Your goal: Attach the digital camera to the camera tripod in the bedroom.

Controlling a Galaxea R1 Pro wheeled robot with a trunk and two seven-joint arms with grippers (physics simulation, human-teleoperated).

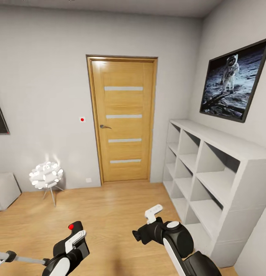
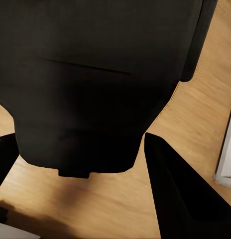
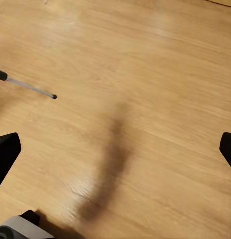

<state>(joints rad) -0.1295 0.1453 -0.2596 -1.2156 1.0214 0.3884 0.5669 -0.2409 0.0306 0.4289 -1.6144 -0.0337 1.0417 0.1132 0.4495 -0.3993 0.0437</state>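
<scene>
L gripper pinched the camera; R gripper spread, empty. Tripod partly visible at lower left. Pickup done, attaching left, I'd judge.

We are looking into a room of a home, a bedroom or living space. A light wood plank floor is running up to pale grey walls and a wooden door. White cube shelves are standing under a framed astronaut picture, and a small glowing lamp is sitting by the wall.
</scene>
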